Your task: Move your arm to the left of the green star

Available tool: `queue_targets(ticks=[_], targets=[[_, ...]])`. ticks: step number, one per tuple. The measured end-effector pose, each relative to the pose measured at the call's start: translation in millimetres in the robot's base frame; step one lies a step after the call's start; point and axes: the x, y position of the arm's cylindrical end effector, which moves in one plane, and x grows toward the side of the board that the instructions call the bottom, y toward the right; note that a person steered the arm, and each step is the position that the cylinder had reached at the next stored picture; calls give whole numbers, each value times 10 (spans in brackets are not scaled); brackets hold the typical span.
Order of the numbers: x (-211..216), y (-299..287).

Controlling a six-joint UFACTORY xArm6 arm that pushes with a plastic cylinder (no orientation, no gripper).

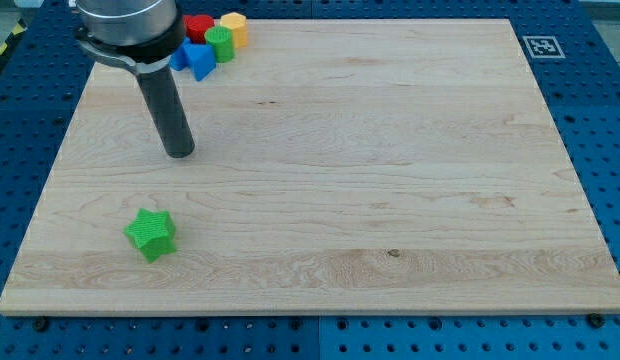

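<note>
The green star (150, 234) lies on the wooden board (390, 150) near the view's lower left. My tip (179, 154) rests on the board above the star and slightly to its right, well apart from it. The dark rod rises from the tip toward the view's upper left, where the arm's grey housing (125, 22) shows.
A cluster of blocks sits at the board's top left edge: a red block (198, 25), a yellow block (233, 27), a green block (220, 42) and a blue block (197, 60). A marker tag (540, 45) is at the top right corner.
</note>
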Motion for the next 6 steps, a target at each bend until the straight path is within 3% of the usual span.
queue_targets(ticks=[4, 6], targets=[[-25, -326], [83, -863]])
